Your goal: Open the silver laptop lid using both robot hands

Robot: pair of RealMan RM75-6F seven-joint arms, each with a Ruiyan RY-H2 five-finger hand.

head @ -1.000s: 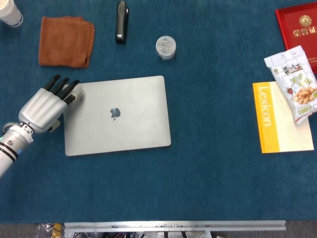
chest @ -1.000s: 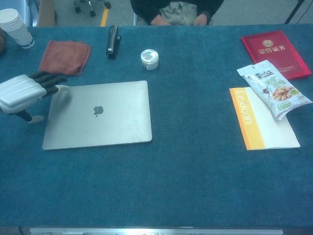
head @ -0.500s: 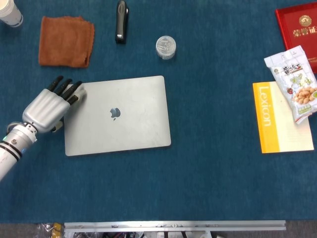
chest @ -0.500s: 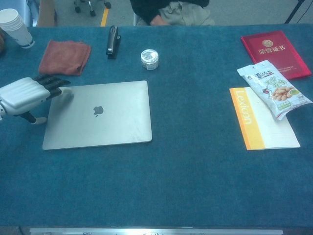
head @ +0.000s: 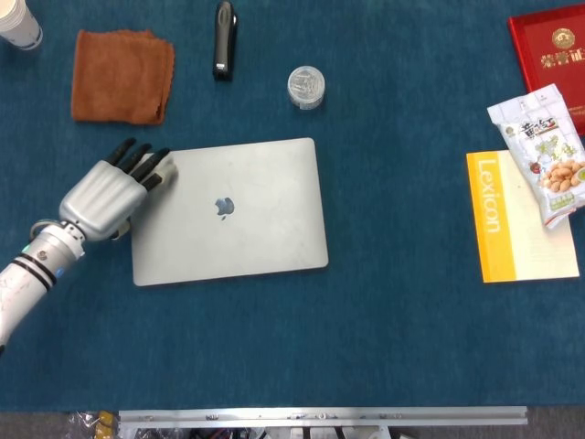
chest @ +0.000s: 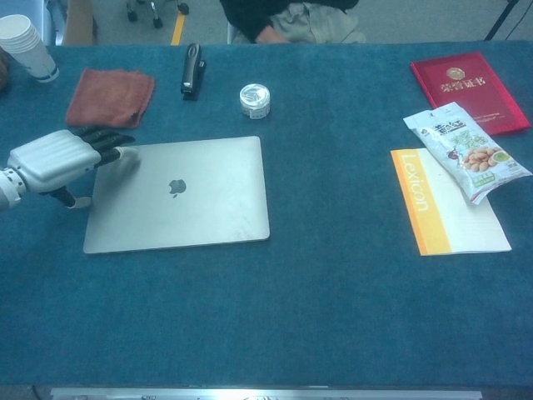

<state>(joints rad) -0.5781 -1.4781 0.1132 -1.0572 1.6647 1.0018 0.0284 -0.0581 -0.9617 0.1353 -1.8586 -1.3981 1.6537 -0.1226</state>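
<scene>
Surface: blue cloth table point(head: 393, 347). Silver laptop point(head: 228, 210), lid down, left of centre. Left hand point(head: 108, 190) at its far-left corner, fingers together and extended, dark fingertips point(head: 151, 165) over the lid edge; contact unclear. Far left: brown cloth point(head: 122, 75). Right: Lexicon book point(head: 523, 216).

Laptop point(head: 230, 210) closed, flat on desk point(head: 384, 329), left of centre, logo up. Left hand point(head: 108, 190) at its far-left corner, dark fingertips point(head: 157, 170) on the lid edge, fingers extended, holding nothing. Cloth point(head: 122, 75) near far-left corner, cup point(head: 18, 22) just beyond it. Stapler point(head: 224, 38) and round tin point(head: 305, 87) along far edge. Book point(head: 521, 218) at right edge; snack bag point(head: 547, 151) overlapping it; red folder point(head: 552, 53) at far-right corner.
</scene>
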